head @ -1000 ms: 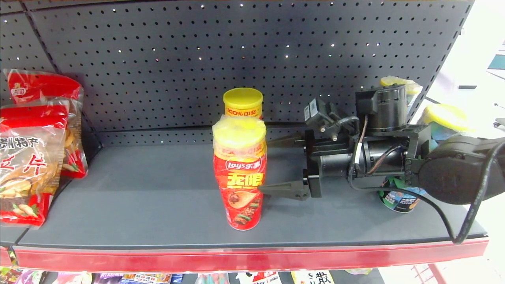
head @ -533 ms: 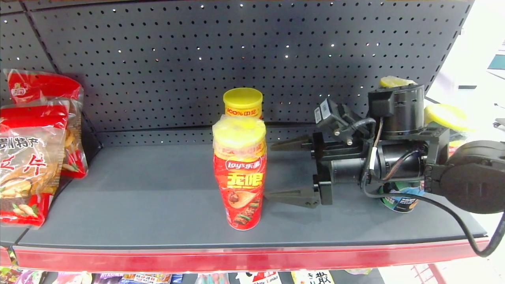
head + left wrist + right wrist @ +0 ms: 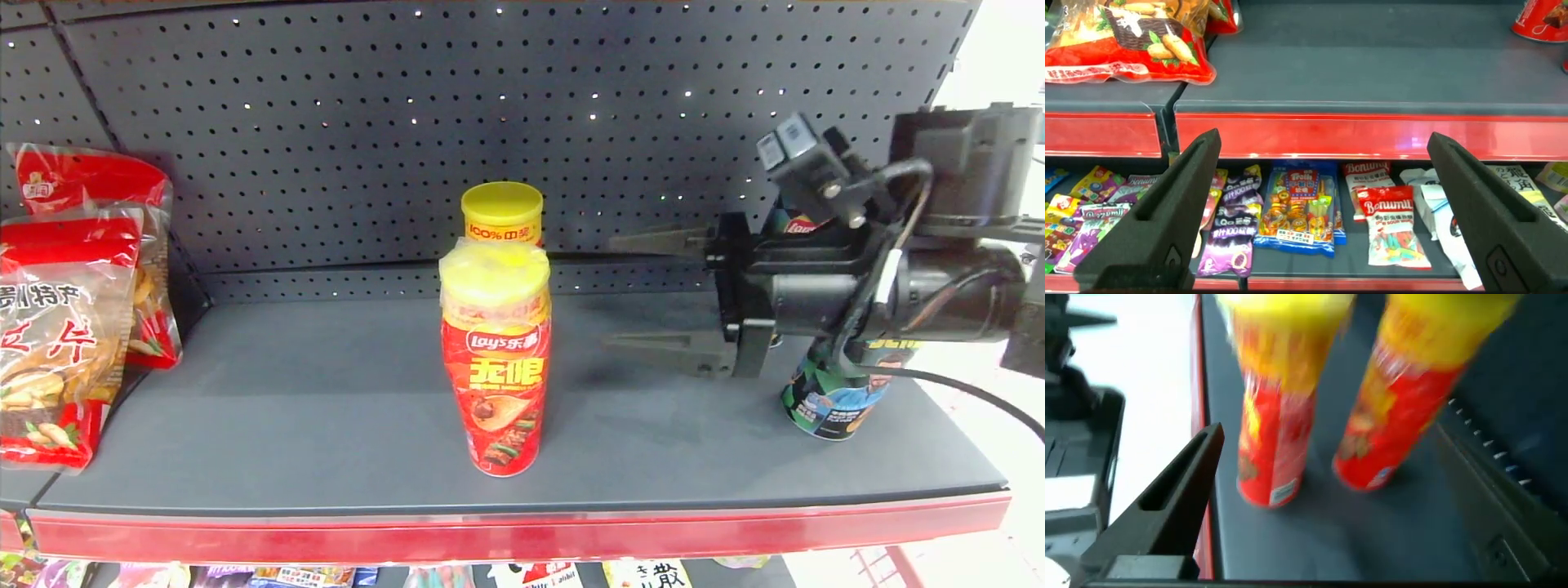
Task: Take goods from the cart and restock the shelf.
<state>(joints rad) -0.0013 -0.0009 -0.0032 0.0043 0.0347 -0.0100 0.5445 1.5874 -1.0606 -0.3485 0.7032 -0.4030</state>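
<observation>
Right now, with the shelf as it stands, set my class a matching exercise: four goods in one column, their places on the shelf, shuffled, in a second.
Goods
1. front can
2. dark can
3. snack bags
4. back can

Places on the shelf
A. middle, by the pegboard
B. left end
C. middle, toward the front edge
D. right end

Pairs: 1-C, 2-D, 3-B, 4-A

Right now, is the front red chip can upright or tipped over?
Upright: the red chip can stands on its base on the shelf, yellow lid on top.
</observation>
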